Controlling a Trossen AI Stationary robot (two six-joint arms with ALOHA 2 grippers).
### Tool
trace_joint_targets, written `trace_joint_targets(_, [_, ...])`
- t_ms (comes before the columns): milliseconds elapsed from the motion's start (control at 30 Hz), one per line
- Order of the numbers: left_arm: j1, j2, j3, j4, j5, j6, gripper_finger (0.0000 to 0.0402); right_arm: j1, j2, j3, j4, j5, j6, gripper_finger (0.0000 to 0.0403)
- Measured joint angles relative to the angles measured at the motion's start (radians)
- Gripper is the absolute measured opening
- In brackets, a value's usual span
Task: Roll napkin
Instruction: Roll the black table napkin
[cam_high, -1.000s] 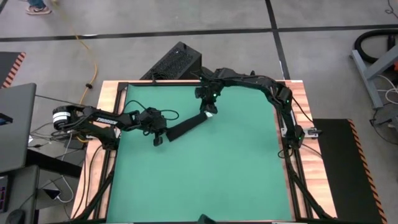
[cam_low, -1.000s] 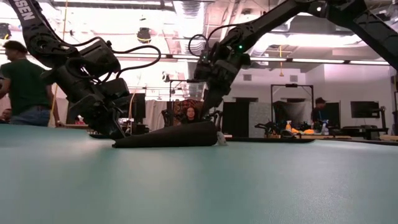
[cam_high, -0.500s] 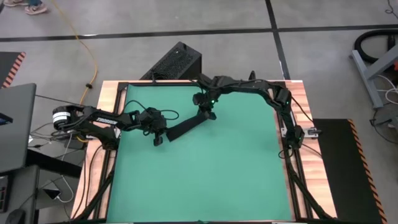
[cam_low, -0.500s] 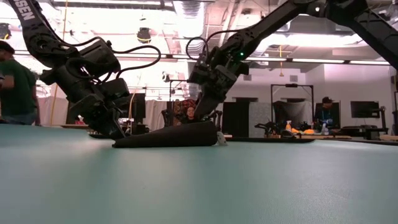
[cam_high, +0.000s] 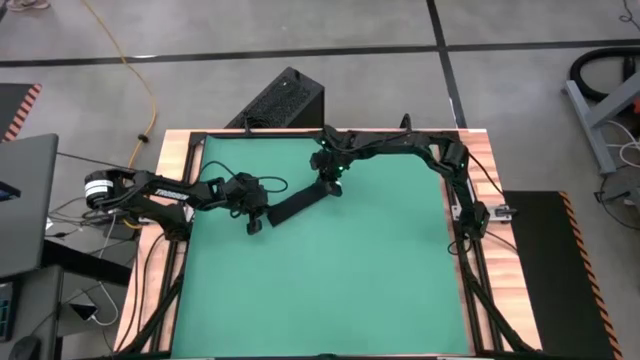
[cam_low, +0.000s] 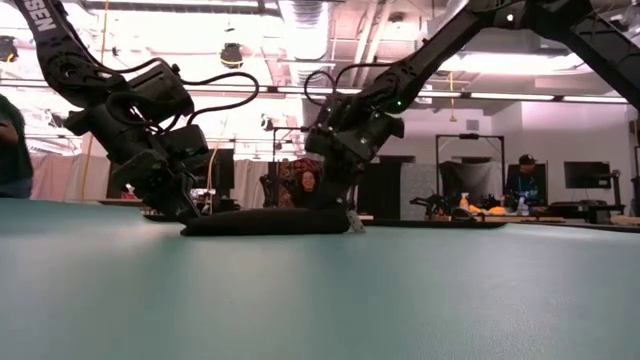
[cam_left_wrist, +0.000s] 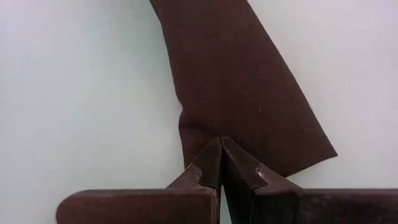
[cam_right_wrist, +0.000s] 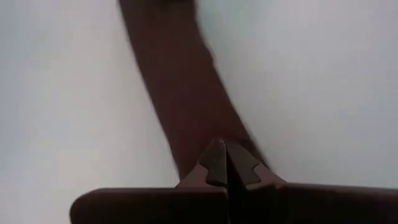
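Observation:
The black napkin (cam_high: 300, 206) lies on the green table (cam_high: 330, 290) as a narrow strip running from mid left toward the back middle. In the low view the napkin (cam_low: 270, 222) lies low and flat, with its small white tag (cam_low: 352, 221) at the right end. My left gripper (cam_high: 255, 222) is shut on the strip's near-left end, and the left wrist view shows it (cam_left_wrist: 222, 149) pinching the cloth (cam_left_wrist: 236, 81). My right gripper (cam_high: 328, 183) is shut on the far-right end, which the right wrist view (cam_right_wrist: 222, 152) shows over the cloth (cam_right_wrist: 180, 93).
A rigid black box with vent slots (cam_high: 280, 100) stands just behind the table's back edge. A laptop (cam_high: 22, 200) sits off the table's left side. People (cam_low: 520, 178) are in the room behind. The green surface stretches wide toward the front.
My right gripper has moved down and a little left and shut on its end of the napkin. The raised right end has sunk, so the napkin now lies flat. The left gripper has not moved.

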Motion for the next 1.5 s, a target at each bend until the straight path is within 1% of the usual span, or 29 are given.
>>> trace_joint_targets(67, [0.0,0.0,0.0,0.0,0.001,-0.005,0.0,0.01,-0.003,0.002,0.015,0.039,0.028,0.0005])
trace_joint_targets(167, [0.0,0.0,0.0,0.0,0.001,-0.009,0.0,0.036,-0.002,0.002,0.022,0.13,0.094,0.0005])
trace_joint_targets(367, [0.0,0.0,0.0,0.0,0.003,-0.008,0.0,0.091,-0.002,0.002,-0.015,0.259,0.204,0.0005])
trace_joint_targets(567, [0.0,-0.024,0.013,-0.024,0.002,-0.01,0.0,0.159,-0.002,-0.004,-0.028,0.411,0.232,0.0005])
trace_joint_targets(667, [0.0,-0.053,0.031,-0.064,0.008,-0.016,0.0,0.177,-0.006,-0.044,0.019,0.447,0.26,0.0005])
trace_joint_targets(733, [0.0,-0.07,0.042,-0.111,0.012,-0.011,0.0,0.181,-0.008,-0.075,0.05,0.462,0.312,0.0005])
trace_joint_targets(800, [-0.007,-0.083,0.056,-0.167,0.008,0.03,0.0,0.181,-0.01,-0.103,0.079,0.476,0.381,0.0005])
trace_joint_targets(900, [-0.032,-0.093,0.068,-0.175,-0.035,0.051,0.0,0.197,-0.01,-0.146,0.128,0.509,0.487,0.0006])
trace_joint_targets(1000, [-0.056,-0.095,0.092,-0.206,-0.1,0.086,0.0,0.228,-0.009,-0.155,0.13,0.601,0.578,0.0006])
trace_joint_targets(1133, [-0.072,-0.095,0.133,-0.273,-0.203,0.098,0.0,0.278,-0.007,-0.161,0.137,0.706,0.666,0.0007])
trace_joint_targets(1200, [-0.077,-0.106,0.167,-0.319,-0.256,0.09,0.0,0.299,-0.006,-0.163,0.148,0.736,0.691,0.0007])
trace_joint_targets(1267, [-0.08,-0.122,0.204,-0.341,-0.285,0.065,0.0,0.314,-0.005,-0.163,0.155,0.764,0.703,0.0007])
trace_joint_targets(1333, [-0.083,-0.149,0.232,-0.364,-0.286,0.051,0.0,0.322,-0.005,-0.163,0.156,0.778,0.718,0.0007])
trace_joint_targets(1400, [-0.087,-0.182,0.252,-0.373,-0.266,0.04,0.0,0.324,-0.005,-0.164,0.156,0.777,0.726,0.0007])
trace_joint_targets(1467, [-0.09,-0.22,0.248,-0.319,-0.224,0.011,0.0,0.324,-0.004,-0.164,0.157,0.773,0.737,0.0007])
trace_joint_targets(1500, [-0.09,-0.236,0.231,-0.256,-0.182,-0.019,0.0,0.324,-0.004,-0.164,0.157,0.772,0.743,0.0007])
